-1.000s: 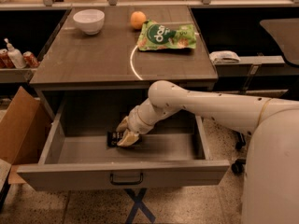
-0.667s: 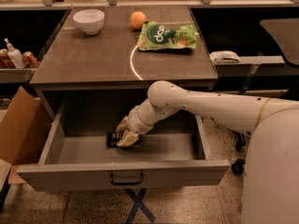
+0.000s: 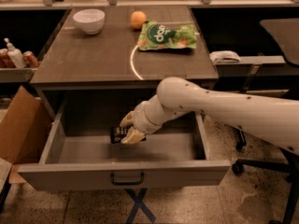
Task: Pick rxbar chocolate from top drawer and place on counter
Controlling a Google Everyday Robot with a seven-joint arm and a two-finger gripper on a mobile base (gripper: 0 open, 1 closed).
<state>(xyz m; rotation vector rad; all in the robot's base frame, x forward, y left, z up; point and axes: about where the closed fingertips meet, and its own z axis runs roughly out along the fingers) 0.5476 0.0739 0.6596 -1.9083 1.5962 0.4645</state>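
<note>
end effector [image 3: 130, 133] is clamping one rxbar chocolate [image 3: 117, 134] inside top drawer [image 3: 187, 171]
one bowl [image 3: 88, 20], one orange [image 3: 138, 19], one green bag [image 3: 167, 36] are sitting on the tabletop [image 3: 93, 55].

Office-like lab: counter [image 3: 93, 59], office chair [image 3: 282, 34], cardboard box [image 3: 21, 125], pincer [image 3: 127, 129] tight on rxbar chocolate [image 3: 117, 134] in top drawer [image 3: 70, 176].

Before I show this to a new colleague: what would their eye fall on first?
The white arm reaches from the right into the open top drawer, its gripper shut on the black rxbar chocolate. On the counter behind lie a bright green snack bag, an orange and a white bowl.
</note>
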